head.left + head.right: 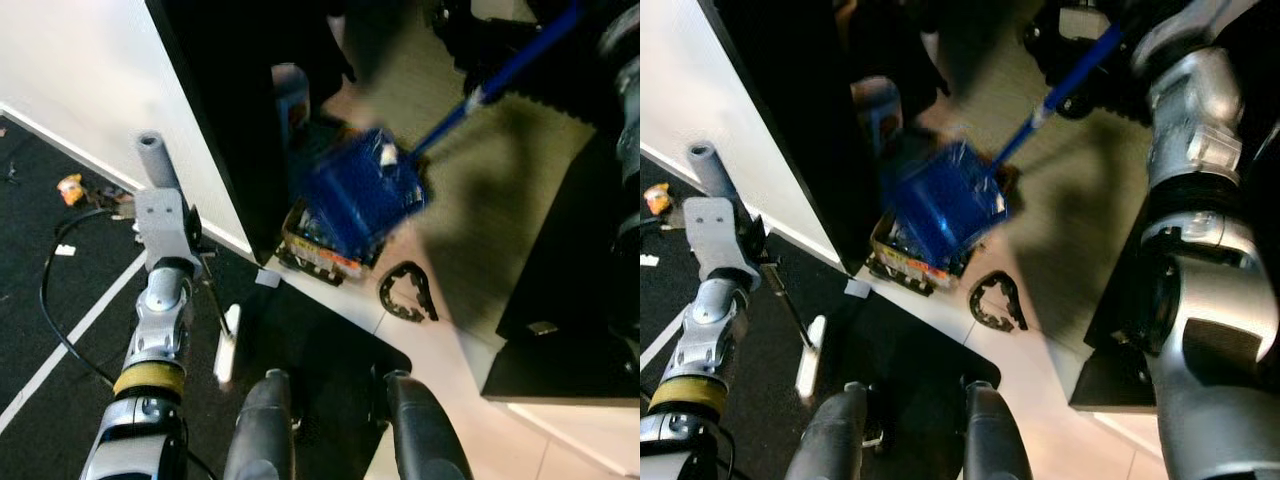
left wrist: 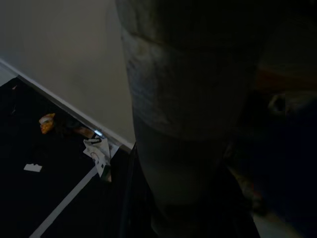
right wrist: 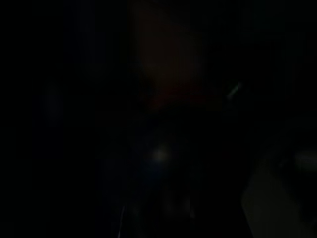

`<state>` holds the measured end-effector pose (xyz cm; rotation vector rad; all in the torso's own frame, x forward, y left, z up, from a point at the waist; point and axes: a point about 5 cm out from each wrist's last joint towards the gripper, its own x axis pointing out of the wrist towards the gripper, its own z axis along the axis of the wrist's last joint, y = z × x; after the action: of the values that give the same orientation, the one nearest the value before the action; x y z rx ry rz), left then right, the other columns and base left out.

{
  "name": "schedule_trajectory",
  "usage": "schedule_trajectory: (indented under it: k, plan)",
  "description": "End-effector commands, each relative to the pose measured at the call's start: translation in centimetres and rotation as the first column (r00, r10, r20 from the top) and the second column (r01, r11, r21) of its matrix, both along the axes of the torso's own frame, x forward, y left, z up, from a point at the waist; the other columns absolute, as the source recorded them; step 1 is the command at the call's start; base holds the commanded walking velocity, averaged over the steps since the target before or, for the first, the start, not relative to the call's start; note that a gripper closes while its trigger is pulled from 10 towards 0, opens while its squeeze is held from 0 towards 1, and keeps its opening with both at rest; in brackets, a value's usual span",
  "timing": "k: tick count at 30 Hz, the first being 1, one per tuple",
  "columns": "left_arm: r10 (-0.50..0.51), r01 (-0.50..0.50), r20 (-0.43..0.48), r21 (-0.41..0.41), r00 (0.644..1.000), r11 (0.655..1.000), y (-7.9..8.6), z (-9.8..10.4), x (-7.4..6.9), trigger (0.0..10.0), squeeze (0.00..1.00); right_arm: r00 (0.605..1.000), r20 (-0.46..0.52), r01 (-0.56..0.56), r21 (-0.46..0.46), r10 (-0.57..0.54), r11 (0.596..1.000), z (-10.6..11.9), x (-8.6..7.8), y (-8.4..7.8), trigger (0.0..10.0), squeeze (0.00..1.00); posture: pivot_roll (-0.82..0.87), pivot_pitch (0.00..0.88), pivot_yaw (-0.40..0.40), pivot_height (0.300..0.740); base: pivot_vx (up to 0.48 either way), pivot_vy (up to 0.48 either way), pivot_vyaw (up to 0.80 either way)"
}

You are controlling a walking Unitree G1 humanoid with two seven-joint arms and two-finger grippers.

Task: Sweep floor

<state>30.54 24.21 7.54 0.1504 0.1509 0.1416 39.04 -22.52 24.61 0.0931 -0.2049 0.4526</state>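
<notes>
We look down from the head camera at a floor that is part pale tile (image 1: 470, 200) and part black mat with white lines (image 1: 60, 340). A blue plastic dustpan (image 1: 360, 190), motion-blurred, hangs tilted on a long blue handle (image 1: 515, 65) that runs up toward our right arm (image 1: 1195, 120); the right hand itself lies outside what we can make out, and the right wrist view is nearly black, so we cannot tell whether its fingers are apart or together. The dustpan sits over a small colourful printed cardboard box (image 1: 320, 250) lying on the tile against the foot of a tall black panel (image 1: 230, 100). Just beside the box, on the tile, lies a black ring-shaped plastic piece (image 1: 405, 292). Our left arm (image 1: 160, 300) reaches forward over the mat, and a grey cylindrical pole (image 1: 155, 160) stands up at its far end; a thin dark shaft runs down from there to a white brush head (image 1: 228, 345) resting on the mat. The left wrist view shows that grey pole (image 2: 188, 124) very close to the lens, but the left hand's fingers are not distinguishable, so we cannot tell their state. Small litter, including an orange scrap (image 1: 70, 187) and a white scrap (image 1: 65, 250), lies on the mat near the white wall's baseboard (image 1: 70, 140).
</notes>
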Motion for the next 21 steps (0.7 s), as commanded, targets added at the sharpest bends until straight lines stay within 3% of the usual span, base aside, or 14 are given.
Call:
schedule_trajectory:
  k: [1,3,4,5,7,11,14,16,19,21]
  plan:
    - [-0.001,0.003,-0.050,0.038,0.999,0.999,0.8,-0.7,-0.6,10.0,0.00,0.986,-0.151,-0.083,-0.038,0.077,0.996,-3.2,-0.3,1.1,10.0,0.00,0.04,0.085,-0.010,0.731,0.000,0.000,0.00]
    - [-0.019,0.022,-0.072,0.049,0.997,0.999,0.8,-1.1,-0.9,10.0,0.00,0.953,-0.288,-0.121,-0.056,0.100,0.991,-7.6,-1.6,2.1,10.0,0.00,0.05,0.089,-0.018,0.731,0.000,0.000,0.00]
    - [-0.029,0.033,-0.081,0.054,0.996,0.998,0.7,-1.3,-1.1,10.0,0.00,0.946,-0.320,-0.068,-0.062,0.045,0.996,-9.2,-1.9,2.0,10.0,0.00,0.05,0.090,-0.020,0.731,0.000,0.000,0.00]
    - [-0.029,0.033,-0.081,0.054,0.996,0.998,0.7,-1.3,-1.1,10.0,0.00,0.946,-0.320,-0.068,-0.062,0.045,0.996,-9.2,-1.9,2.0,10.0,0.00,0.05,0.090,-0.020,0.731,0.000,0.000,0.00]
    - [-0.049,0.054,-0.100,0.048,0.994,0.997,0.4,-1.8,-1.4,10.0,0.00,0.924,-0.374,0.062,-0.069,-0.084,0.996,-11.6,-2.4,1.3,10.0,0.00,0.05,0.088,-0.025,0.731,0.000,0.000,0.00]
    - [-0.063,0.068,-0.112,0.036,0.992,0.997,0.0,-2.1,-1.6,10.0,0.00,0.905,-0.408,0.121,-0.030,-0.123,0.992,-13.0,-3.1,1.1,10.0,0.00,0.05,0.086,-0.026,0.731,0.000,0.000,0.00]
    - [-0.094,0.100,-0.129,0.047,0.987,0.994,-0.8,-2.6,-1.9,10.0,0.00,0.855,-0.490,0.163,-0.051,-0.167,0.985,-15.5,-4.4,1.3,10.0,0.00,0.06,0.088,-0.024,0.731,0.000,0.000,0.00]
    - [-0.102,0.108,-0.123,0.047,0.987,0.993,-0.9,-2.5,-1.8,10.0,0.00,0.859,-0.491,0.176,0.018,-0.144,0.984,-14.8,-4.5,1.5,10.0,0.00,0.06,0.089,-0.017,0.731,0.000,0.000,0.00]
    - [-0.073,0.079,-0.092,0.065,0.993,0.995,-0.3,-1.9,-1.4,10.0,0.00,0.911,-0.388,0.187,0.087,-0.140,0.978,-11.5,-3.6,0.8,10.0,0.00,0.05,0.096,-0.011,0.731,0.000,0.000,0.00]
    - [-0.065,0.071,-0.087,0.068,0.994,0.995,-0.2,-1.8,-1.3,10.0,0.00,0.923,-0.359,0.185,0.101,-0.138,0.978,-10.6,-3.4,0.6,10.0,0.00,0.05,0.097,-0.011,0.731,0.000,0.000,0.00]
